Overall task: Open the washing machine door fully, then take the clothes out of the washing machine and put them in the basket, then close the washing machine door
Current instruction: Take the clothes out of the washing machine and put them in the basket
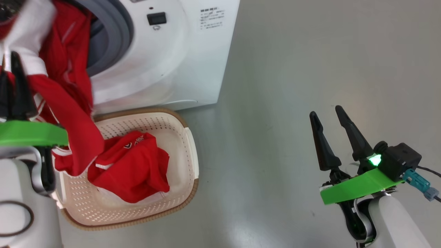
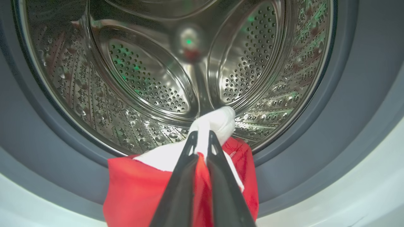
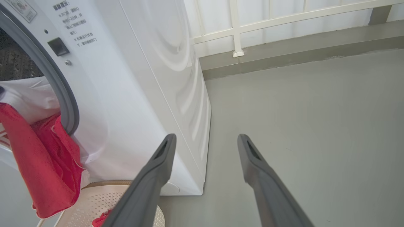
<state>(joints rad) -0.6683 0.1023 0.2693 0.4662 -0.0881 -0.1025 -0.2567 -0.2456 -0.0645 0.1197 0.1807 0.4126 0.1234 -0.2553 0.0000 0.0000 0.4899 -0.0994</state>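
My left gripper [image 1: 8, 67] is shut on the white band of a red garment [image 1: 69, 103] in front of the washing machine [image 1: 165, 62]. The cloth hangs from the grey seal [image 1: 117, 38] down into the cream basket [image 1: 191, 151]. In the left wrist view the left gripper [image 2: 202, 140] pinches the garment [image 2: 142, 189] at the drum's mouth, with the steel drum [image 2: 151, 78] behind. Another red garment [image 1: 134, 168] lies in the basket. My right gripper [image 1: 327, 115] is open over bare floor; from the right wrist, the gripper [image 3: 206, 140] holds nothing. The washing machine door is out of view.
Grey floor [image 1: 293, 69] stretches to the right of the machine and the basket. In the right wrist view the machine's white side [image 3: 176, 78] stands close on the left, and a wall with a white railing [image 3: 284, 19] runs along the back.
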